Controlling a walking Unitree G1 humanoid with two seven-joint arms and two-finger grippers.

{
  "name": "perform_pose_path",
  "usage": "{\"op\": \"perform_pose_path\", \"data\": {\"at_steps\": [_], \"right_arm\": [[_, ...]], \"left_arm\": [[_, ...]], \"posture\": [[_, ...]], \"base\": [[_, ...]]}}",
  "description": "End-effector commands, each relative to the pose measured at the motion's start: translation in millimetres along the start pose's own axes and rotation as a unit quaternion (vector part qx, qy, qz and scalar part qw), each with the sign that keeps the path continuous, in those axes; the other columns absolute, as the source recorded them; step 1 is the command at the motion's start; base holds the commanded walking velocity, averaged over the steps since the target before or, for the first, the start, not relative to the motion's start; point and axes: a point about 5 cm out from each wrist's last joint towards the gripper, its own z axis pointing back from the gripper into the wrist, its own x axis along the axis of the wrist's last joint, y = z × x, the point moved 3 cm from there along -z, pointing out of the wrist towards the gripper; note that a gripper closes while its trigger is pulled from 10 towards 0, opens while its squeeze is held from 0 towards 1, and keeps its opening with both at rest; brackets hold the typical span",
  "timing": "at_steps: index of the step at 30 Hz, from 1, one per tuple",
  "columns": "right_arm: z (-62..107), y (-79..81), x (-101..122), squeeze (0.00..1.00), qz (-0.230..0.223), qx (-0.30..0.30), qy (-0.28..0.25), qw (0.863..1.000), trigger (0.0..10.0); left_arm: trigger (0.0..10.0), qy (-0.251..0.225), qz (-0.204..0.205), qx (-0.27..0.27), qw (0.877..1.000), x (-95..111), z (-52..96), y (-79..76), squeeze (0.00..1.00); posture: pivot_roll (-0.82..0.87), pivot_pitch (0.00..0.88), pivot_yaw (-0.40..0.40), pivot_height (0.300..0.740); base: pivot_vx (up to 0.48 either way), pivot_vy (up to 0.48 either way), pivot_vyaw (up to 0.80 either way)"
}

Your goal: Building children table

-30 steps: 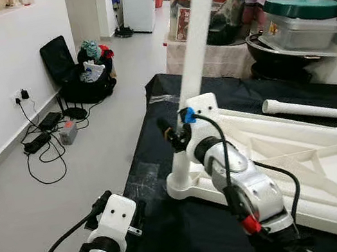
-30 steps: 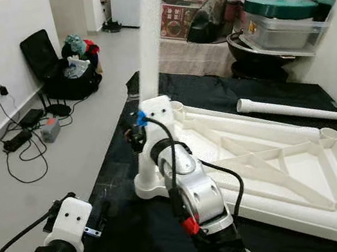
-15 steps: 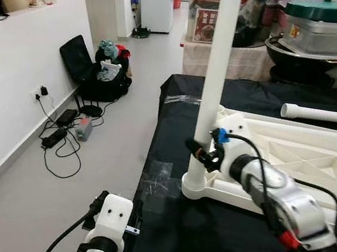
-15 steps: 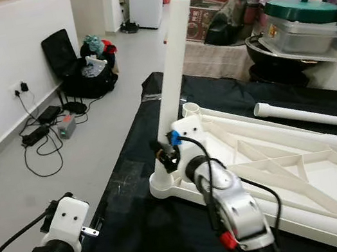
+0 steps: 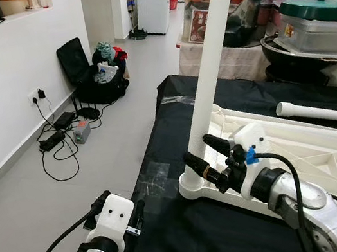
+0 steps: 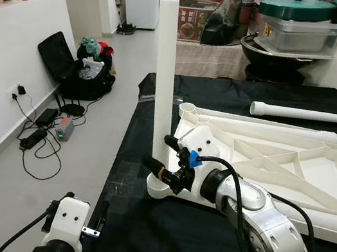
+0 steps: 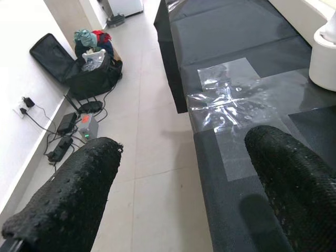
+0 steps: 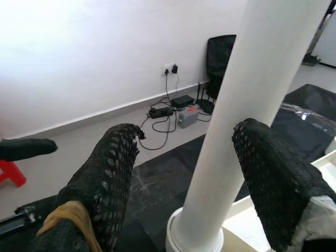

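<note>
White plastic table frame lies upside down on black mat; tall white tube leg stands socketed at its near-left corner. Right gripper spread wide beside leg's base, not clamped. Left gripper open, idle at mat's left edge. Leg likely light, stiff, slick: grip low.

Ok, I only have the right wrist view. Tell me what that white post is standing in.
Observer: The upright leg stands in a corner socket of the white table frame, which lies flat on the black mat.
Operator: Report any other legs.
Observer: One loose leg lies on the mat beyond the frame; two other corner sockets look empty.
Operator: Give me the left arm.
Observer: The left pincer is open, above the mat's edge, apart from the frame.
</note>
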Motion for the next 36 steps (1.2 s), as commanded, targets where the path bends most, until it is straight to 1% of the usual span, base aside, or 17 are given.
{"op": "perform_pose_path", "data": {"at_steps": [1, 3, 5, 7, 13, 20, 23, 31, 35, 36], "right_arm": [[3.7, -11.4, -4.5, 0.00, 0.006, -0.027, 0.009, 1.000, 10.0], [4.4, -24.2, -6.6, 0.00, 0.020, -0.075, 0.013, 0.997, 10.0], [5.6, -36.9, -9.4, 0.00, 0.018, -0.127, 0.017, 0.992, 10.0], [7.0, -41.9, -11.1, 0.00, 0.011, -0.148, 0.019, 0.989, 10.0], [9.7, -40.6, -14.2, 0.00, 0.009, -0.141, 0.024, 0.990, 10.0], [12.9, -38.0, -18.1, 0.00, 0.017, -0.119, 0.034, 0.992, 10.0], [10.4, -36.4, -20.8, 0.00, -0.004, -0.110, 0.039, 0.993, 10.0], [7.5, -36.1, -24.4, 0.00, -0.011, -0.108, 0.054, 0.993, 10.0], [7.3, -38.1, -27.2, 0.00, -0.007, -0.111, 0.064, 0.992, 10.0], [7.4, -40.8, -29.1, 0.00, 0.006, -0.118, 0.072, 0.990, 10.0]], "left_arm": [[10.0, 0.004, 0.005, -0.008, 1.000, -2.3, -0.8, -2.8, 0.00], [10.0, 0.002, 0.007, -0.009, 1.000, -0.9, -1.0, -3.0, 0.00], [10.0, -0.001, 0.021, -0.013, 1.000, 1.2, -0.8, -4.1, 0.00], [10.0, -0.003, 0.033, -0.017, 0.999, 2.2, -0.4, -4.9, 0.00], [10.0, -0.004, 0.033, -0.017, 0.999, 2.8, 0.4, -4.9, 0.00], [10.0, -0.005, 0.035, -0.018, 0.999, 2.4, 1.3, -5.2, 0.00], [10.0, -0.005, 0.037, -0.019, 0.999, 2.2, 1.5, -5.3, 0.00], [10.0, -0.005, 0.039, -0.017, 0.999, 1.9, 1.7, -5.4, 0.00], [10.0, -0.005, 0.039, -0.018, 0.999, 1.9, 1.9, -5.6, 0.00], [10.0, -0.006, 0.040, -0.018, 0.999, 2.0, 1.8, -5.8, 0.00]], "posture": [[0.09, 0.000, -0.154, 0.740], [0.08, 0.000, -0.153, 0.740], [0.08, 0.000, -0.154, 0.740], [0.09, 0.000, -0.155, 0.740], [0.08, 0.000, -0.153, 0.740], [0.08, 0.000, -0.153, 0.740], [0.08, 0.000, -0.153, 0.740], [0.09, 0.000, -0.157, 0.740], [0.09, 0.000, -0.157, 0.740], [0.09, 0.000, -0.158, 0.740]], "base": [[0.000, 0.000, 0.00], [0.000, 0.000, 0.00], [0.000, -0.139, 0.00], [0.000, -0.277, 0.00], [0.000, -0.480, 0.00], [0.000, -0.480, 0.00], [0.000, -0.480, 0.00], [0.000, -0.480, 0.00], [0.000, -0.480, 0.00], [0.000, -0.480, 0.00]]}}
